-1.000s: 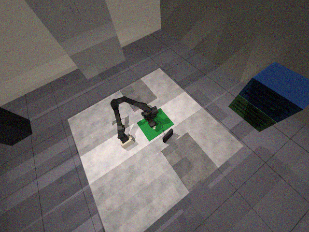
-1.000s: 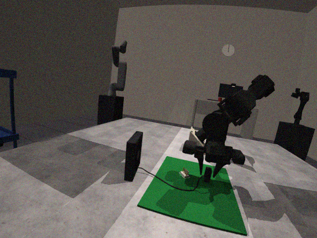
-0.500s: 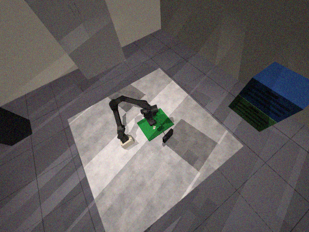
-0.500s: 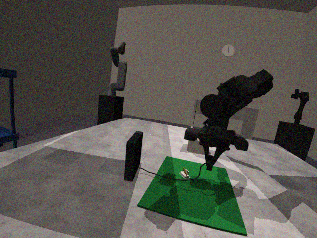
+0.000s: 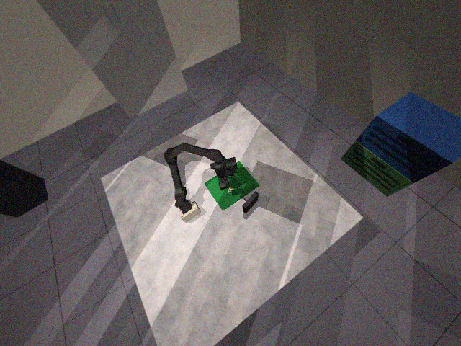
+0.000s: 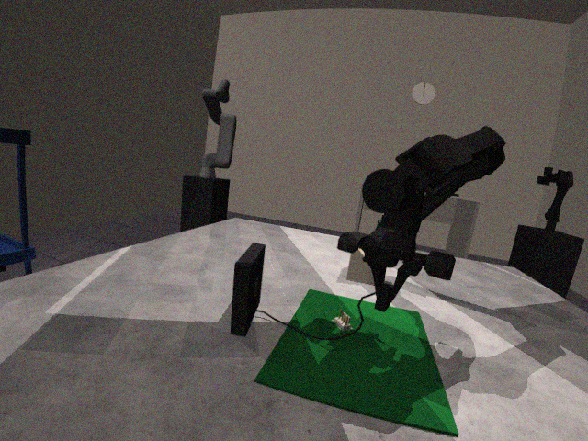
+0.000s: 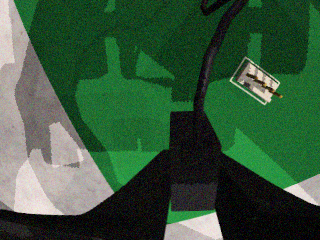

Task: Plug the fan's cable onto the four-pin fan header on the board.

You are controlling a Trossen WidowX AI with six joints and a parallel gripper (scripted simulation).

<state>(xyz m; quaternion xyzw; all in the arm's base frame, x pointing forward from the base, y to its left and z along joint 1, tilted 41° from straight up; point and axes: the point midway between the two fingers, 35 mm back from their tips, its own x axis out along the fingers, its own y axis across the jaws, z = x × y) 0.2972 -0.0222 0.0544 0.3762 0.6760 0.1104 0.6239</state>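
My gripper point(image 5: 223, 187) point(image 6: 382, 306) point(image 7: 188, 156) is shut on the black plug point(image 7: 194, 150) and holds it above the green board point(image 5: 225, 202) point(image 6: 351, 389) point(image 7: 125, 100). The plug is hidden between the fingers in the top and exterior views. The cable point(image 6: 327, 338) point(image 7: 207, 65) runs from the plug over the board to the black fan point(image 5: 250, 202) point(image 6: 246, 289), which stands upright beside the board. The white four-pin header point(image 5: 230, 190) point(image 6: 342, 322) point(image 7: 256, 82) has bare pins. It lies to the upper right of the plug in the wrist view, apart from it.
The arm's base point(image 5: 190, 213) stands on the light table point(image 5: 178, 268) point(image 6: 165, 389). Away from the table are a blue and green block point(image 5: 416, 130), a grey arm on a black pedestal point(image 6: 205, 201) and another dark arm on a pedestal point(image 6: 546, 256).
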